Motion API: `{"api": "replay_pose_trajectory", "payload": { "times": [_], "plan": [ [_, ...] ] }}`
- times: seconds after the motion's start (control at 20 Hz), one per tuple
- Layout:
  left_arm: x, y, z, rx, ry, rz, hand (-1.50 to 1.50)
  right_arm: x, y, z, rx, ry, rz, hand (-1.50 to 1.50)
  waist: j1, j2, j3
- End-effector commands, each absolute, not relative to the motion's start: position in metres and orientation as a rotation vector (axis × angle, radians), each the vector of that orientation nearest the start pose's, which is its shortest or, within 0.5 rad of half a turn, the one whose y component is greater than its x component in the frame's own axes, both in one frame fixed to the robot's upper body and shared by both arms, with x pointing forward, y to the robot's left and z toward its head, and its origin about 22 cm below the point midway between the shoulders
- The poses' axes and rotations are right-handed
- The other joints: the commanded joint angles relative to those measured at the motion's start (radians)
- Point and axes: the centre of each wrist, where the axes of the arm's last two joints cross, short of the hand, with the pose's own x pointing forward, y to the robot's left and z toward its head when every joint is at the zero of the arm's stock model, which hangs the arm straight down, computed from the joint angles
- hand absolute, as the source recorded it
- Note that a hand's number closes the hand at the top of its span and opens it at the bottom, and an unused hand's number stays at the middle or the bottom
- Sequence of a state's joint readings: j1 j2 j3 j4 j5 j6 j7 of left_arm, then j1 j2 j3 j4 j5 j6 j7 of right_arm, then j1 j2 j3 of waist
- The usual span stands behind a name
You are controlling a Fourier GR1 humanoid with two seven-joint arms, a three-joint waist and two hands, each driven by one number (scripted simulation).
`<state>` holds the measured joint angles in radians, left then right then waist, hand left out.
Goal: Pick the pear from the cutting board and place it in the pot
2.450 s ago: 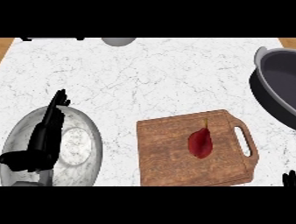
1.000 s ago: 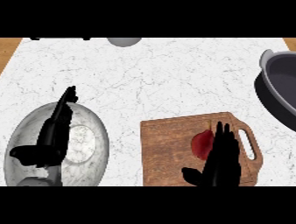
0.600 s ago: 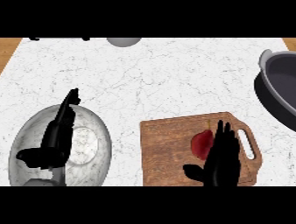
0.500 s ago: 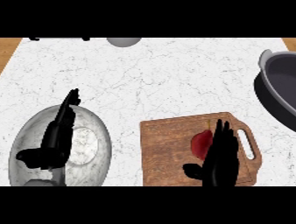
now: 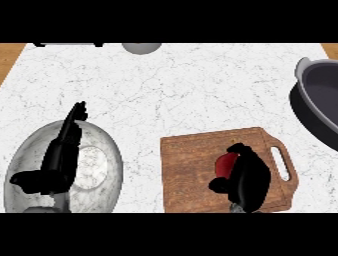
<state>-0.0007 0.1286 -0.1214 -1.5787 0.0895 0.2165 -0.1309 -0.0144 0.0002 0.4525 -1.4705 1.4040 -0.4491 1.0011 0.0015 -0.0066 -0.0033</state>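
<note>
Head view, single frame.

Counter (image 5: 187, 95): white marble, fills most of the view; wood surface shows at both upper corners.

Pot (image 5: 336, 102): dark grey, wide, cut off by the right edge. Handle lug at its upper left rim. Stands well apart from the board, up and to its right.

Bowl (image 5: 98, 165): clear glass, lower left, partly cut by the lower edge.

Board (image 5: 190, 165): brown wood, lower centre-right, slightly rotated, handle slot on its right side. Just beside the bowl, not touching.

Left hand (image 5: 54, 167): over the bowl, fingers straight and together, pointing away toward the far edge, thumb out to the left. Holds nothing. Whether it touches the bowl: cannot tell.

Right hand (image 5: 247, 177): over the right half of the board, coming in from the lower edge. Fingers bent down over the far end and right side of the pear, thumb curled in near its near end, so the hand is closed round it.

Pear (image 5: 223, 162): red, on the board, near its middle. Only its left side shows; the rest is hidden under the right hand. Lifted or resting: cannot tell.

Small grey round object (image 5: 141, 47): at the far edge, cut off at top.
</note>
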Motion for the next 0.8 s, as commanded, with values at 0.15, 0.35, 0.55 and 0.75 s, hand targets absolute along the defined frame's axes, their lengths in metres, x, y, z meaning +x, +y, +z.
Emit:
{"api": "replay_pose_trajectory", "payload": {
  "times": [0.15,0.35,0.55,0.75],
  "plan": [
    [0.248,0.231,0.003,0.106,-1.689,0.040,0.00,0.215,-0.122,-0.022,-1.384,-1.048,0.434,1.50,-0.003,0.006,0.003],
    [0.250,0.231,-0.005,0.117,-1.698,0.045,0.00,0.201,-0.112,-0.022,-1.462,-1.096,0.402,1.50,-0.007,0.006,0.003],
    [0.251,0.211,0.010,0.067,-1.730,-0.008,0.00,0.319,-0.157,0.021,-1.322,-0.878,0.410,1.50,0.057,0.034,0.005],
    [0.255,0.204,0.012,0.024,-1.745,-0.027,0.00,0.370,-0.191,0.058,-1.330,-0.802,0.389,1.50,0.092,0.050,0.005]
  ]
}}
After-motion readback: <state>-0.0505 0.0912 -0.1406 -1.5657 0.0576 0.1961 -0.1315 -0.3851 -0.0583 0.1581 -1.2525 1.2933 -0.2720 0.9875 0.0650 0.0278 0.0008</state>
